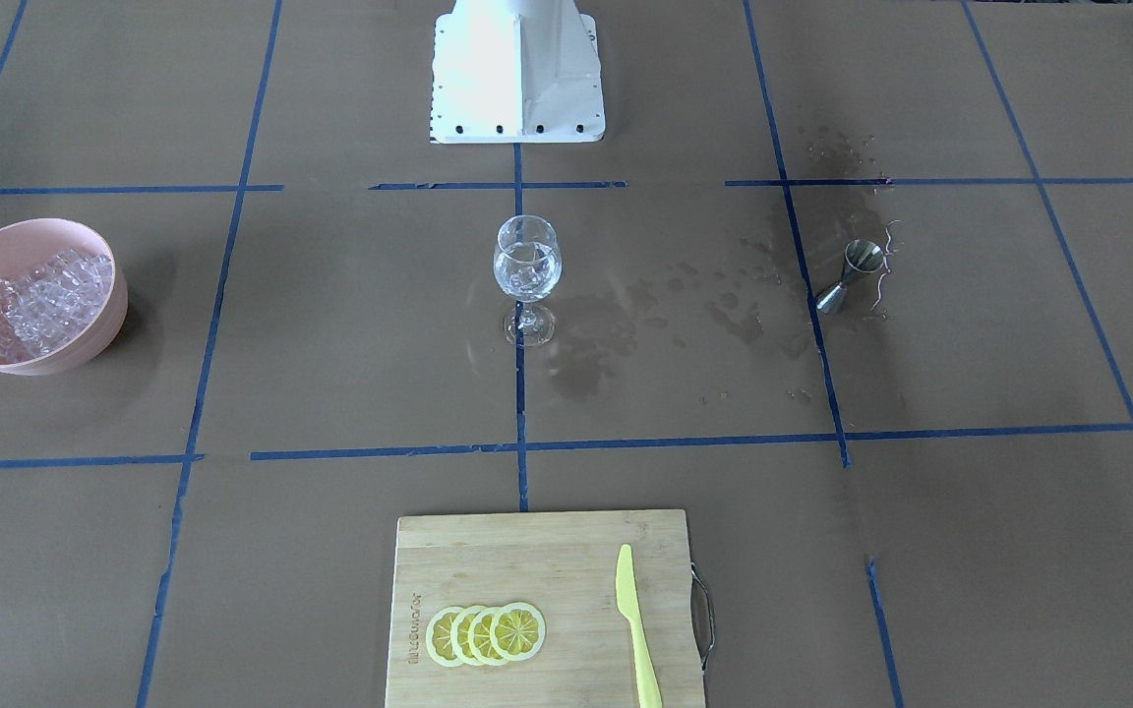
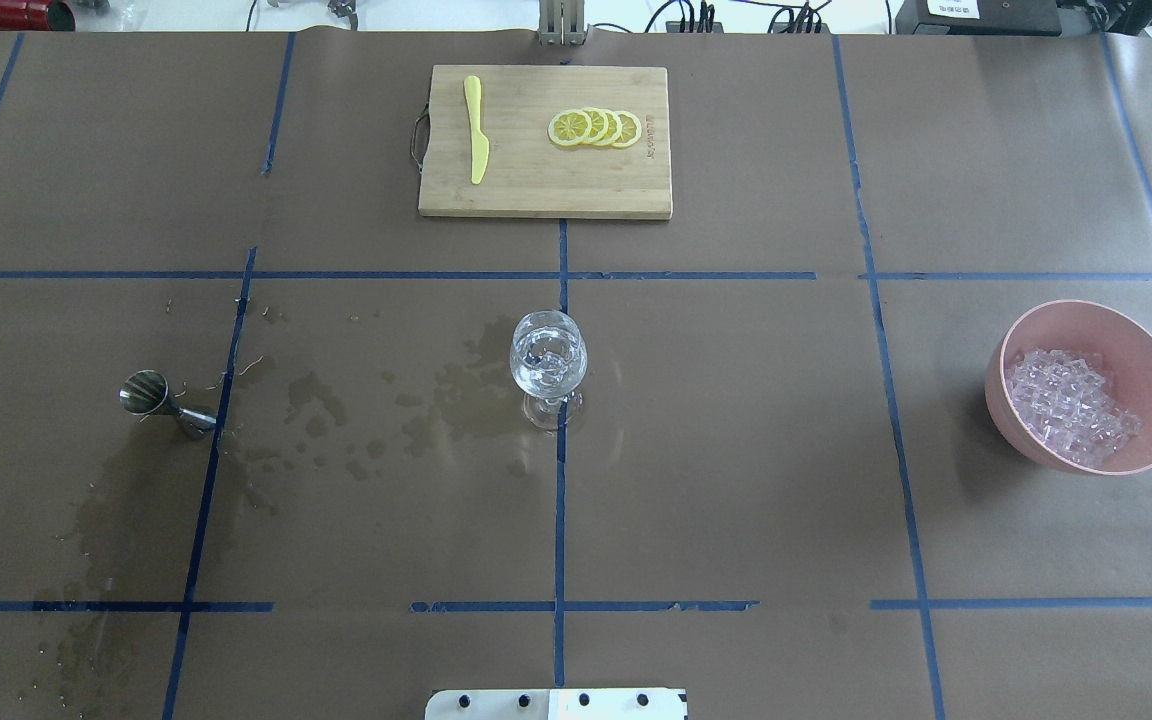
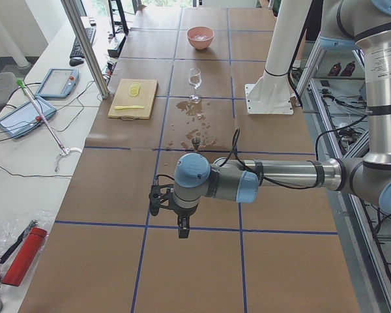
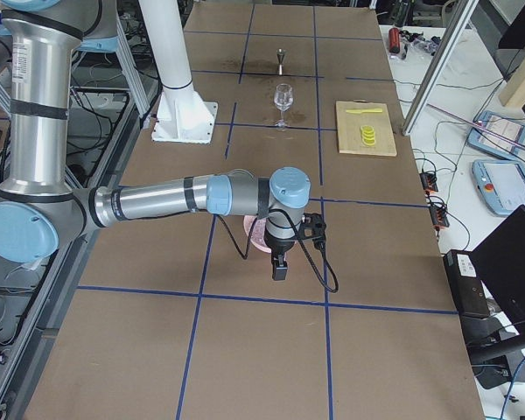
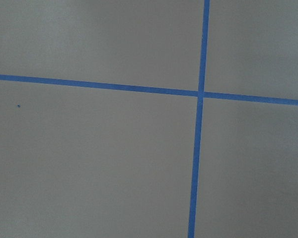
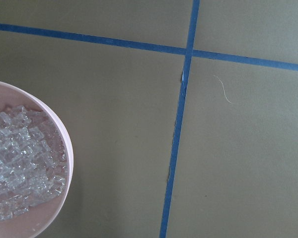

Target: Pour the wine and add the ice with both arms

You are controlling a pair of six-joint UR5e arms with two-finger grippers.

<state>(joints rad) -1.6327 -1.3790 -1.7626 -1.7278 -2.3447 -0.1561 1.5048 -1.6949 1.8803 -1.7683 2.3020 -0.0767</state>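
Observation:
A stemmed wine glass stands upright at the table's centre, holding clear wine and what look like a few ice cubes. A heap of ice fills a pink bowl, which the right wrist view shows at its lower left. My left gripper hangs over bare paper, far from the glass. The right gripper hangs just beside the bowl. Both show only in the side views, so I cannot tell whether they are open or shut.
A steel jigger stands left of the glass among dark wet stains. At the far edge, a wooden cutting board carries lemon slices and a yellow knife. The white pedestal stands in front of the glass.

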